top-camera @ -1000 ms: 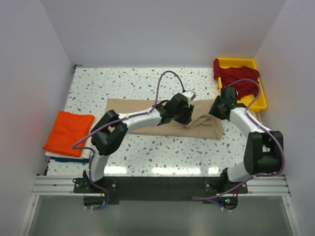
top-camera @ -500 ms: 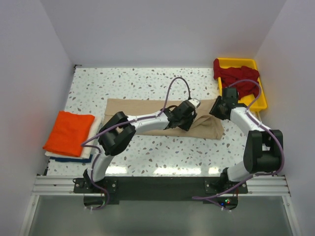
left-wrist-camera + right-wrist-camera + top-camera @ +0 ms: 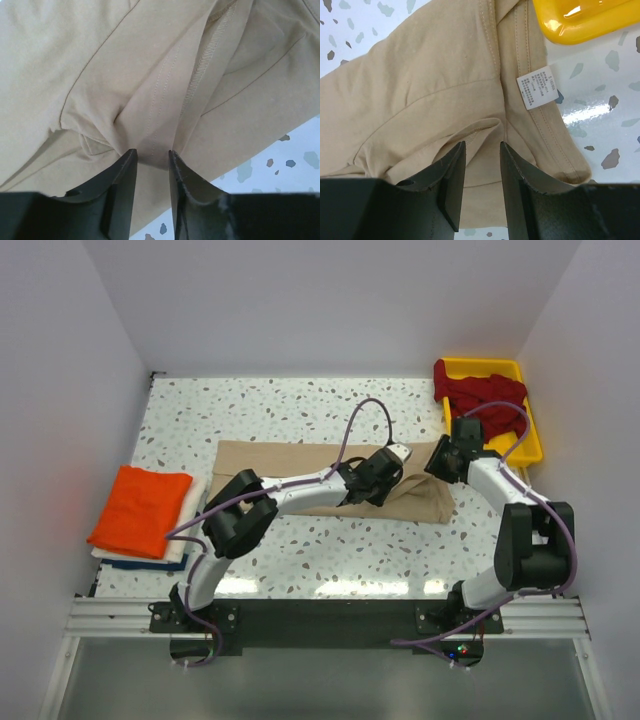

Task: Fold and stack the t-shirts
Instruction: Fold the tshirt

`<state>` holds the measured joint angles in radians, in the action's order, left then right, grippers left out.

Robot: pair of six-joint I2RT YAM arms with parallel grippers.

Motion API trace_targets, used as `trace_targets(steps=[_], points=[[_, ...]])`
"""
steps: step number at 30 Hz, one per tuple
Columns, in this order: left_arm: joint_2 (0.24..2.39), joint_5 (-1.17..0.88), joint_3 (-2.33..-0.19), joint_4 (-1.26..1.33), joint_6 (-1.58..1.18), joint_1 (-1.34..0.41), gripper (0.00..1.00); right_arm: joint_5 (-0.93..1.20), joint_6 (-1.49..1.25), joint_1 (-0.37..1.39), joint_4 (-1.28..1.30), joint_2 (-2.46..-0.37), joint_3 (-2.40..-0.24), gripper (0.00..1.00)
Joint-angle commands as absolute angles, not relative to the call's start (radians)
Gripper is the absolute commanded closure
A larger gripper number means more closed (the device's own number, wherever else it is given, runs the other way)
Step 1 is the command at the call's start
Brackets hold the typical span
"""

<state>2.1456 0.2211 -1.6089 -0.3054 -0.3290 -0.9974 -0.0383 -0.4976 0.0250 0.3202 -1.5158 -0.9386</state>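
The yellow tray [image 3: 532, 435] at the far right holds crumpled dark red t-shirts [image 3: 478, 392], part of them draped over its left rim. The speckled white table [image 3: 300, 405] stands between plain white walls [image 3: 330, 300]. The beige t-shirt [image 3: 270, 458] lies spread across the table's middle, bunched at its right end, where both arms reach it. At the left edge a folded orange t-shirt [image 3: 142, 508] tops a white and blue one [image 3: 135, 560], which is mostly covered. The left gripper [image 3: 151, 156] is part open around a raised fold of beige cloth. The right gripper [image 3: 482, 150] is part open over another fold near the white care label [image 3: 536, 86]. How deep either fold runs between the jaws is hidden.
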Motion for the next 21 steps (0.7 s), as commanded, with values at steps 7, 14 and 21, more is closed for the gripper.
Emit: trace_targets(steps=[7,14,21], points=[[2.144,0.244,-1.614,-0.291,-0.314,-1.003,0.56,-0.034,-0.488,0.02,0.281,-1.514,-0.936,0.62],[2.16,0.245,-1.617,-0.295,-0.316,-1.005,0.57,-0.037,-0.485,0.018,0.279,-1.52,-0.933,0.62],[2.157,0.256,-1.611,-0.298,-0.313,-1.006,0.65,-0.035,-0.485,0.015,0.276,-1.523,-0.933,0.62]])
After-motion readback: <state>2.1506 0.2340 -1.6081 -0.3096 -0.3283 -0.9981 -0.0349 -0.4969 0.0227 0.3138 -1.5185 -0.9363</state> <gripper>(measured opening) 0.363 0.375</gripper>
